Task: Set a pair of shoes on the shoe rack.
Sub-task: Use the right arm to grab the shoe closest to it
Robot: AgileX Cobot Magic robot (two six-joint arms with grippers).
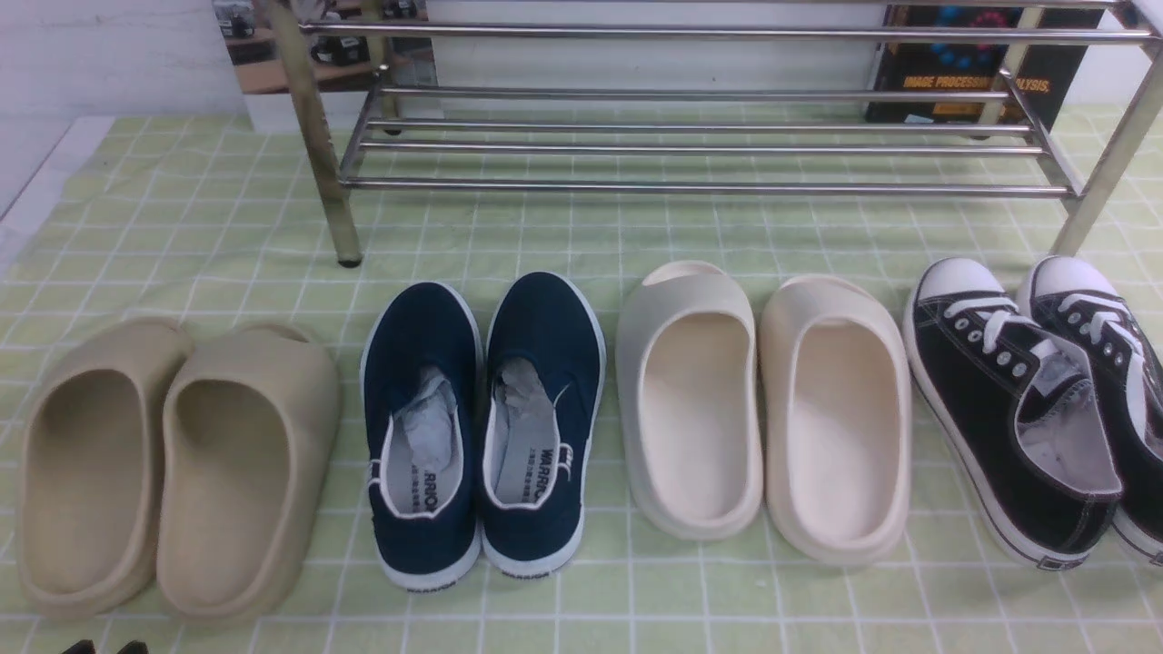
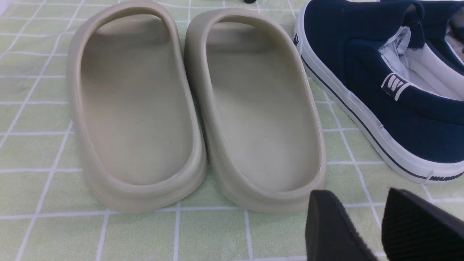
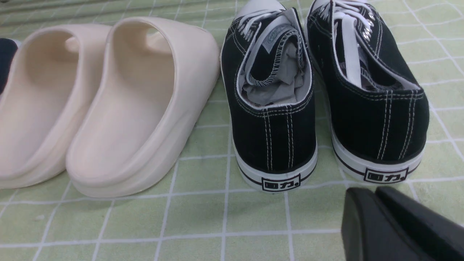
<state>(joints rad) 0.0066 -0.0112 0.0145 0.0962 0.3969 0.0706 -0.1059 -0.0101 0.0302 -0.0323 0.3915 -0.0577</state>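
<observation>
The pair of black canvas sneakers (image 1: 1027,400) with white toe caps and laces stands at the far right of the checked cloth, toes toward the shoe rack (image 1: 700,136) at the back; the outer shoe is cut by the frame edge. In the right wrist view both heels (image 3: 319,108) face me. My right gripper (image 3: 369,195) is shut and empty, just behind the outer sneaker's heel. My left gripper (image 2: 357,203) is open and empty, low at the near left behind the tan slides; its fingertips (image 1: 80,647) show at the front view's bottom edge.
Tan foam slides (image 1: 173,463), navy slip-on shoes (image 1: 482,418) and cream foam slides (image 1: 772,409) stand in a row left of the sneakers. The chrome rack has brass-toned legs (image 1: 313,136). A dark box (image 1: 972,64) stands behind it.
</observation>
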